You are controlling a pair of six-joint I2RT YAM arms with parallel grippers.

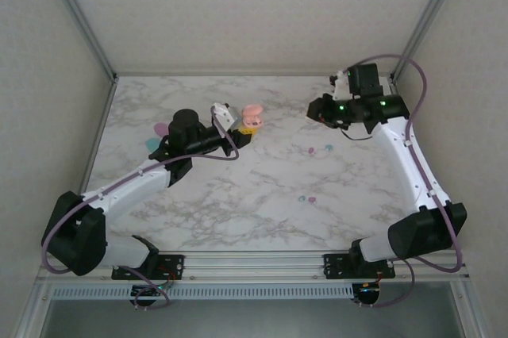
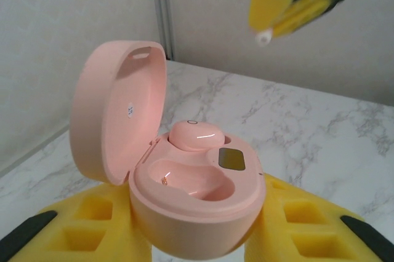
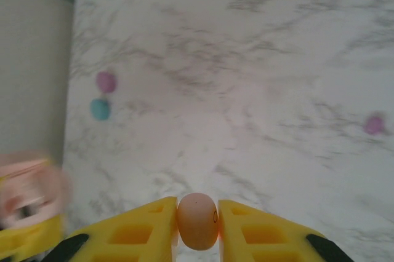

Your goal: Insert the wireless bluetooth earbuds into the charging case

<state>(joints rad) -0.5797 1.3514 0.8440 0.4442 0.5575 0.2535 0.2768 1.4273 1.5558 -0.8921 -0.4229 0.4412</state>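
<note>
Left hand (image 2: pixel 197 245): clamped on the pink charging case (image 2: pixel 197 210), left of centre toward the far side of the table (image 1: pixel 262 187).
Charging case: lid (image 2: pixel 117 108) raised; first pink earbud (image 2: pixel 194 134) seated in one socket, the other socket bare.
Right hand (image 3: pixel 197 232): far right, clamped on the second pink earbud (image 3: pixel 197 214).

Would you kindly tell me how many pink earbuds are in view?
2. One earbud sits in the open pink case held by the left claw; the other earbud is pinched in the right claw.

Open pink case (image 1: pixel 252 115) in left fingers (image 1: pixel 245 132); one earbud in case, other in right fingers.
</note>
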